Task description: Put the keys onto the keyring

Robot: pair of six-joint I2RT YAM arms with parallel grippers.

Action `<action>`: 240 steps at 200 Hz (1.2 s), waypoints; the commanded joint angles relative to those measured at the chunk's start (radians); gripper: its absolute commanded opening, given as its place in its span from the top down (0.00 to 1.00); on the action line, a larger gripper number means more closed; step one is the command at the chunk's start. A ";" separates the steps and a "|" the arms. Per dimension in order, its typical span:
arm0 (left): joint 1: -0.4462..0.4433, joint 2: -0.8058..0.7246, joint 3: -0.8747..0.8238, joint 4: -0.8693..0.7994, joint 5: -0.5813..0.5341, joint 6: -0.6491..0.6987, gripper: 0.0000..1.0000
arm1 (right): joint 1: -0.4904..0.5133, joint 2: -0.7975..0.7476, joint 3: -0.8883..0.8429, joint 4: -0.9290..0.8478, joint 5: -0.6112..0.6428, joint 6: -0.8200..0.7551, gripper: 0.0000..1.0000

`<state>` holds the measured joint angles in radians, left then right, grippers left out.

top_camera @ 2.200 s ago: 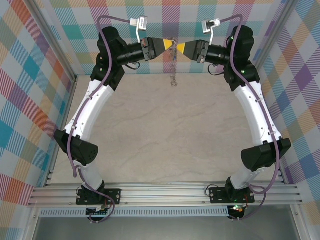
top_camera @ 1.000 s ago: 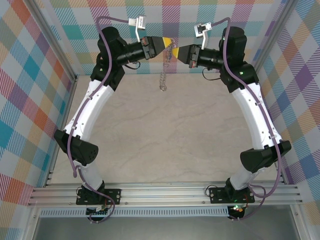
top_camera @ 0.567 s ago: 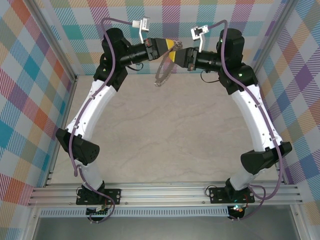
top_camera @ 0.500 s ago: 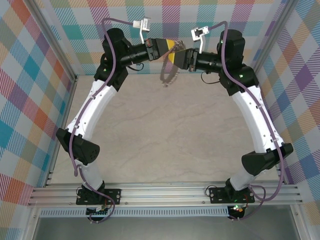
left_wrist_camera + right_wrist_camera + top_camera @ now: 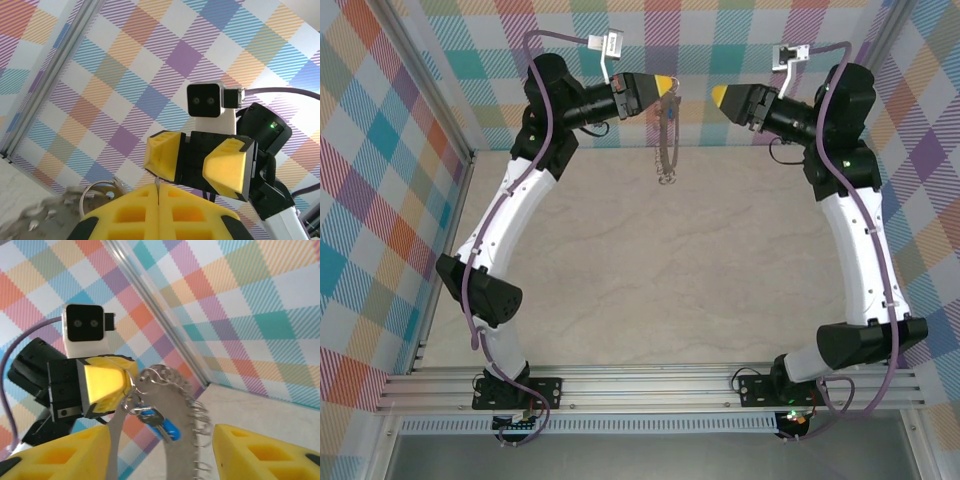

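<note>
My left gripper [image 5: 666,84] is raised at the back, shut on the keyring [image 5: 667,145], which dangles below its tip as a silvery string of loops. In the right wrist view the ring [image 5: 186,390] hangs blurred from the left gripper [image 5: 126,382]. A key [image 5: 169,428] with a blue head hangs on it just under that tip. My right gripper [image 5: 718,96] stands a short way to the right, open and holding nothing. Its own fingertips [image 5: 95,440] frame the ring from below. In the left wrist view, part of the ring [image 5: 94,194] shows beside the shut left gripper [image 5: 158,192], and the right gripper [image 5: 192,162] faces it with jaws apart.
Plaid walls [image 5: 380,150] and metal frame posts [image 5: 430,110] close in the back and both sides. The beige tabletop [image 5: 660,270] lies well below both grippers. Purple cables [image 5: 550,40] loop over each wrist.
My right gripper has opened and drawn back to the right, away from the left gripper's tip. The keyring stays in the left gripper and swings beneath it.
</note>
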<state>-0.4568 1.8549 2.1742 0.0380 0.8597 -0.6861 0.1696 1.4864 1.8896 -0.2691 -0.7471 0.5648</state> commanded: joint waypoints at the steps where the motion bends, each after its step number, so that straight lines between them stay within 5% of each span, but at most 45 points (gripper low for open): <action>1: -0.007 0.007 0.053 0.067 0.046 -0.007 1.00 | 0.002 0.052 0.043 0.130 -0.112 0.089 0.45; 50: -0.009 0.016 0.071 0.068 0.076 -0.016 1.00 | 0.010 0.114 0.069 0.287 -0.213 0.226 0.48; 240: -0.022 0.015 0.090 0.057 0.106 -0.018 1.00 | 0.108 0.132 0.102 0.266 -0.191 0.214 0.67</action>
<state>-0.4644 1.8881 2.2246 0.0547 0.9455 -0.6926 0.2649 1.6135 1.9476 -0.0235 -0.9321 0.7784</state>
